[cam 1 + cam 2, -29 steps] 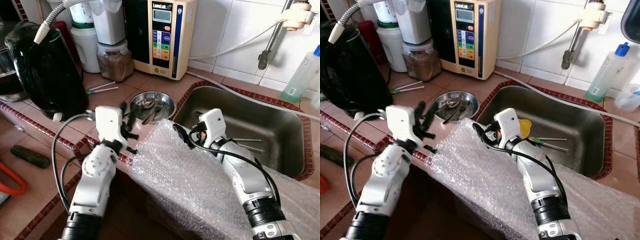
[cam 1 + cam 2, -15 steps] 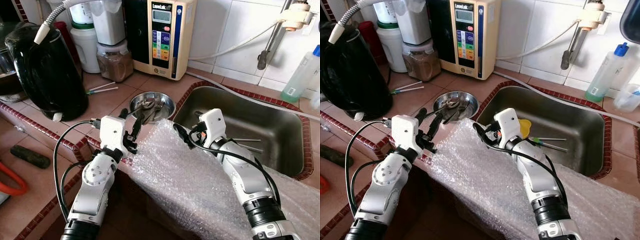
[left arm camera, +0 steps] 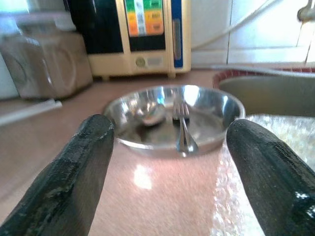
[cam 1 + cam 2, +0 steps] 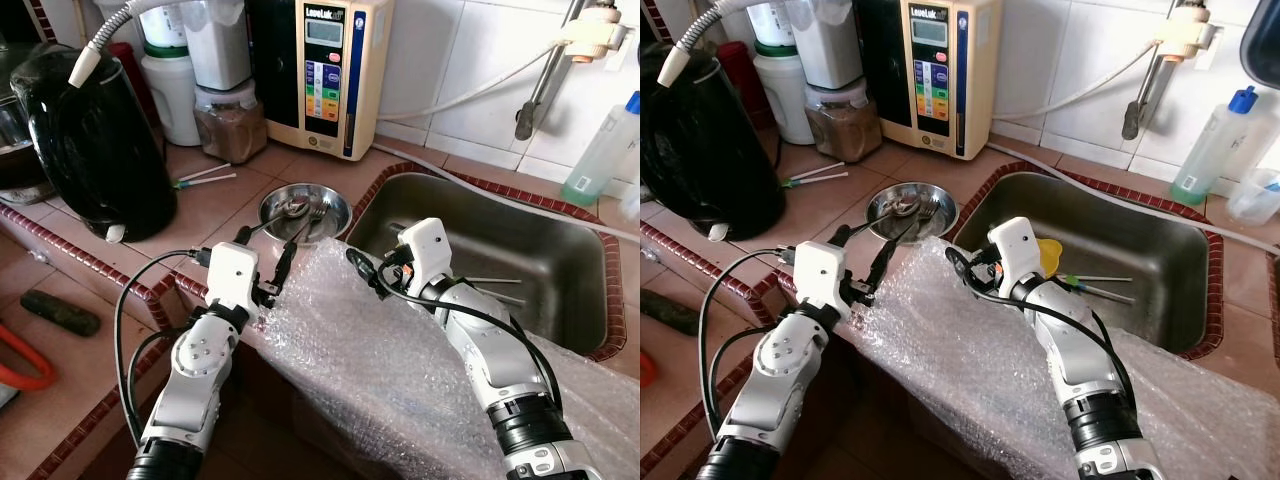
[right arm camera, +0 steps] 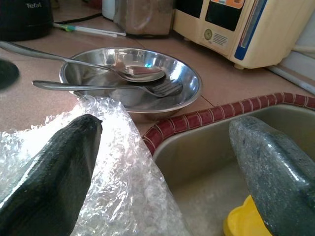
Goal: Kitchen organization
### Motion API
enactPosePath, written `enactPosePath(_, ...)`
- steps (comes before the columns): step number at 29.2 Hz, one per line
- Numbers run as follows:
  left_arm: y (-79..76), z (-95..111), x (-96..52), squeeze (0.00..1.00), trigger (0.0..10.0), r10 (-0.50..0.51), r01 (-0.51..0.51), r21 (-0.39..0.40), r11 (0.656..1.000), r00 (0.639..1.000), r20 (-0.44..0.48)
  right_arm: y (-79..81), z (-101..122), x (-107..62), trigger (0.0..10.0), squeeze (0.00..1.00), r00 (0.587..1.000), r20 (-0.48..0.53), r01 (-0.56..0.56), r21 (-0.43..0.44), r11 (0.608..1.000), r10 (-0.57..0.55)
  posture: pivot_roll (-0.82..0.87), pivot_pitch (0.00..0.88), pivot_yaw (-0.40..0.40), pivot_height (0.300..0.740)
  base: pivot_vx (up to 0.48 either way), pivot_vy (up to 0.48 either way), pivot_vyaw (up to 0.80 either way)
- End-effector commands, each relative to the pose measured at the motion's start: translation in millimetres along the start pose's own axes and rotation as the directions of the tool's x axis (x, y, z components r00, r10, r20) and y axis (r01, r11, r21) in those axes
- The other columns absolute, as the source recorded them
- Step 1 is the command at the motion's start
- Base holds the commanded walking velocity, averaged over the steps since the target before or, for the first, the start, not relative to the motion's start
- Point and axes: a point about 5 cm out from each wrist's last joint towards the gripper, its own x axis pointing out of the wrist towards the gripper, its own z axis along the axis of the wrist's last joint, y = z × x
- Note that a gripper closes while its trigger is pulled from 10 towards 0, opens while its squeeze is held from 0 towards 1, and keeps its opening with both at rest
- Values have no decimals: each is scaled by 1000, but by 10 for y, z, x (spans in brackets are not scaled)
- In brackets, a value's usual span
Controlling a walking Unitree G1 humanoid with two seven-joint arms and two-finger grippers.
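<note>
Steel dish [image 4: 305, 211]: on the tiled desk [image 4: 200, 195] just left of the sink; holds a spoon [image 5: 129, 73] and a fork [image 5: 147, 88], handles out over its rim.
Sink [image 4: 560, 250]: steel basin; a yellow item [image 4: 1049, 250] and thin utensils on its floor.
Bubble wrap [image 4: 380, 350]: draped over the desk edge before the sink.
My left end effector [image 4: 262, 258]: fingers apart, aimed at the dish, beside the wrap's corner.
My right end effector [image 4: 362, 268]: fingers apart, over the wrap's top edge.
Jar [image 4: 230, 120]: brown contents, by the water ionizer [image 4: 320, 70].

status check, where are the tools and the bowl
Left tool open, facing bowl with spoon and fork. Right tool open over sink edge. Bubble wrap draped over counter edge.
</note>
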Motion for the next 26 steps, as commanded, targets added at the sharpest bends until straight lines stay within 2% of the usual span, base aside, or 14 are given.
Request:
enactPosePath(1, -21, -18, 32, 1000, 10000, -3, 3, 10, 1000, 1000, -4, -13, 8, -13, 10000, 0, 1000, -1, -8, -16, 1000, 8, -20, 0, -3, 740, 0, 0, 0)
enactPosePath(3, -28, -29, 48, 1000, 10000, -3, 3, 11, 1000, 1000, -6, -3, 3, -13, 10000, 0, 1000, -1, -11, -15, 1000, 11, -20, 0, -2, 740, 0, 0, 0)
enactPosePath(4, -35, -39, 89, 0, 10000, -1, 1, 9, 1000, 1000, -9, 15, 7, -5, 10000, 0, 1000, 1, -17, -17, 1000, 17, -23, 0, -1, 740, 0, 0, 0)
enactPosePath(15, -48, -13, 291, 0, 10000, 21, -21, -19, 1000, 1000, -3, -7, 15, -20, 10000, 0, 1000, 3, -8, -36, 999, 8, -46, 0, 5, 740, 0, 0, 0)
enactPosePath(16, -56, -16, 300, 0, 8235, 22, -22, -27, 999, 1000, -5, -11, 16, -22, 10000, 0, 1000, 3, -8, -37, 999, 8, -49, 0, 5, 740, 0, 0, 0)
enactPosePath(17, -67, -20, 309, 0, 4353, 22, -22, -29, 999, 1000, -6, -14, 16, -24, 10000, 0, 1000, 2, -7, -39, 999, 7, -49, 0, 5, 740, 0, 0, 0)
enactPosePath(18, -82, -25, 318, 0, 3333, 17, -18, -35, 999, 1000, -8, -16, 17, -25, 10000, 0, 1000, 2, -6, -40, 999, 6, -49, 0, 5, 740, 0, 0, 0)
enactPosePath(19, -116, -36, 330, 0, 0, 8, -9, -41, 999, 1000, -14, -23, 21, -28, 10000, 0, 1000, 2, -4, -41, 999, 4, -53, 0, 5, 740, 0, 0, 0)
enactPosePath(26, -158, -79, 342, 0, 0, 1, -3, -76, 997, 999, -33, -19, 21, -29, 10000, 0, 1000, 2, -3, -43, 999, 3, -53, 0, 6, 740, 0, 0, 0)
